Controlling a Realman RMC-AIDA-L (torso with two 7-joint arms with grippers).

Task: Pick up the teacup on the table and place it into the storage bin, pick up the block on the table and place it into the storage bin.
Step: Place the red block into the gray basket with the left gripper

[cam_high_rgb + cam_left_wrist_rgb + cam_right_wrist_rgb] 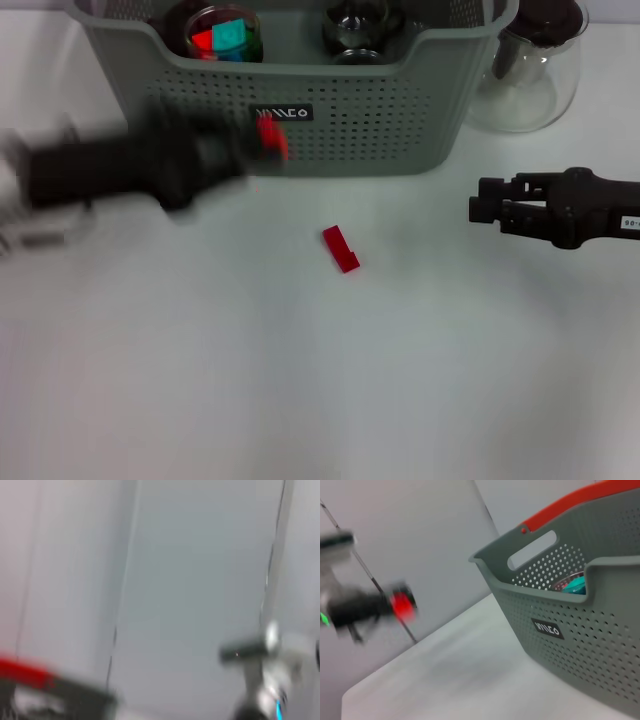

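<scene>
Centrally, a red block (340,248) is shown lying flat on the white table (320,380), apart from the storage bin (330,125), which stands at the far edge with a glass teacup (222,35) holding red and teal pieces already inside it. The left gripper (268,138) is blurred in front of the bin's perforated wall, near the black label (284,113), and a small red piece (270,137) is seen at its tip; a grip on that piece is judged likely, with the fingers nearly closed. The right gripper (478,210) is held idle above the table to the right of the block, and its finger state cannot be told. A clear teapot (530,65) stands beside the bin. The block is judged light, rigid and smooth-faced, so a grasp across its narrow width, on the two long flat sides, is suggested.
</scene>
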